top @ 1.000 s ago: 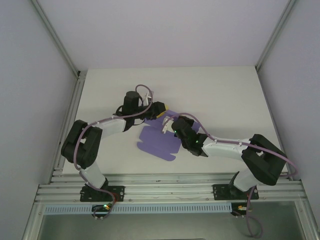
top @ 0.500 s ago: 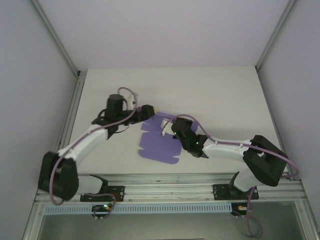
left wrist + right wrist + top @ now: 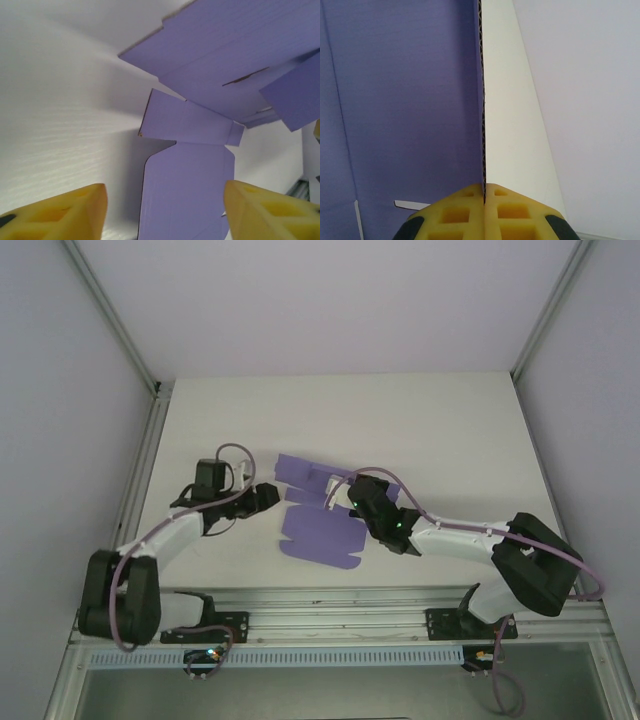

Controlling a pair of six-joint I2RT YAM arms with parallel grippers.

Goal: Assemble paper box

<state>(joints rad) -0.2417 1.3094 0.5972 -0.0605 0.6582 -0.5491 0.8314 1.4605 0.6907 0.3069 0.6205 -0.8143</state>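
The paper box [image 3: 318, 530] is a purple die-cut sheet with flaps, lying mid-table between the two arms. My right gripper [image 3: 347, 503] is at its right side, shut on the card's edge. In the right wrist view the yellow pads [image 3: 470, 212] pinch that thin corrugated edge, with the purple sheet [image 3: 405, 100] spreading left of my right gripper [image 3: 484, 192]. My left gripper [image 3: 268, 496] stands just left of the sheet, apart from it. In the left wrist view my left gripper [image 3: 165, 215] is open, and the sheet's flaps [image 3: 190, 175] lie beyond its fingers [image 3: 75, 212].
The white table [image 3: 450, 430] has free room behind and to both sides of the sheet. Grey walls and metal frame rails [image 3: 135, 470] close it in left, right and back. An aluminium rail [image 3: 340, 615] carrying the arm bases runs along the near edge.
My left arm has drawn back to the left and toward the near side, off the sheet's far edge. The sheet's far panel is raised off the table. The right gripper kept its grip.
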